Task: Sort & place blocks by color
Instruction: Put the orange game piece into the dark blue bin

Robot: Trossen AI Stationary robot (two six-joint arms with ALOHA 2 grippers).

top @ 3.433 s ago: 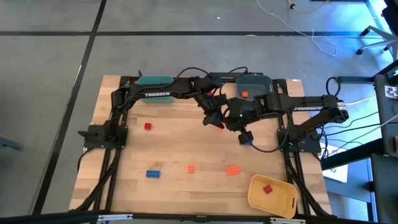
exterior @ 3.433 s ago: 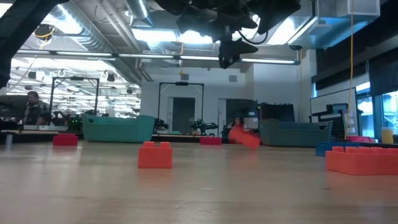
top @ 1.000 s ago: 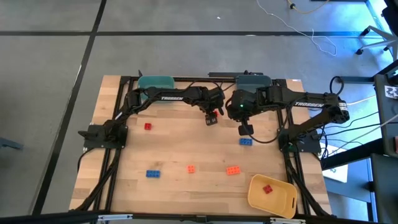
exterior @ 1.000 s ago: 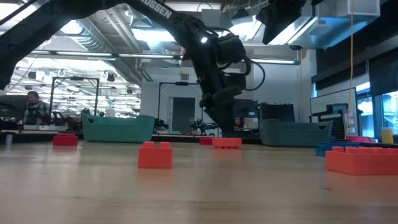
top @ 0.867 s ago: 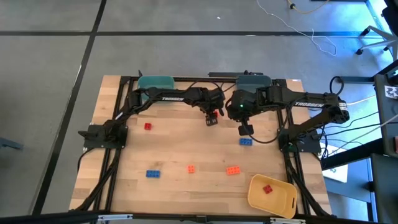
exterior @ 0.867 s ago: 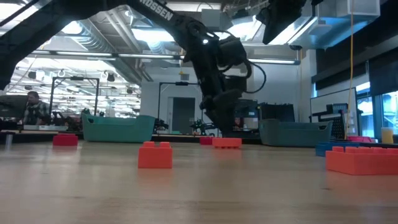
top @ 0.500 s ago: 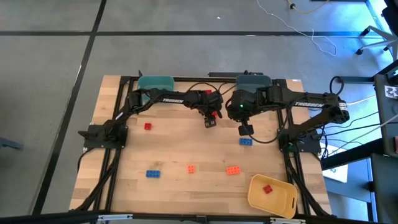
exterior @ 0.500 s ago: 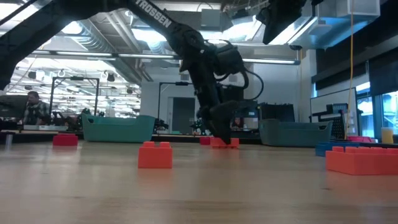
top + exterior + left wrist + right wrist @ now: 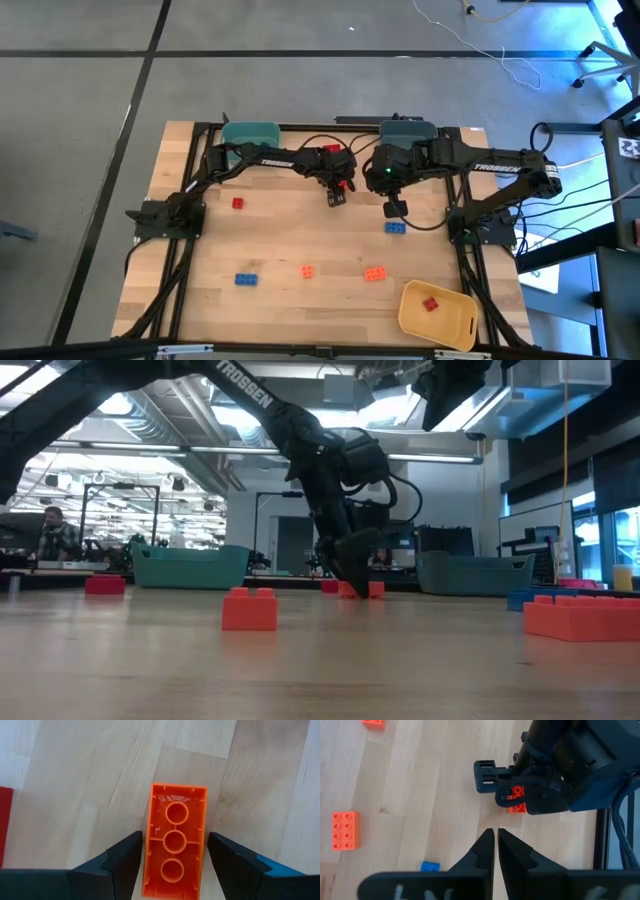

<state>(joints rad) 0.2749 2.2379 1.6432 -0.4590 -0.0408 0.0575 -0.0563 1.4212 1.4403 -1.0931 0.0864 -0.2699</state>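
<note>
Spread wide, my left gripper (image 9: 172,862) straddles an oblong orange block (image 9: 174,848) that lies upside down on the wooden table (image 9: 280,240), hollow tubes showing, near the far middle between the teal bin (image 9: 249,131) and the grey-blue bin (image 9: 407,129). Its long axis runs straight along my reach, so each finger faces one long side, with a thin gap of wood on either flank; nothing is gripped yet. To my judgement, closing squarely should pinch it across the narrow width. My left arm stretches out from its base along the far edge, wrist pitched steeply down, tips at the board. My right gripper (image 9: 496,849) hangs clenched and empty just beside, above a blue block (image 9: 395,227).
</note>
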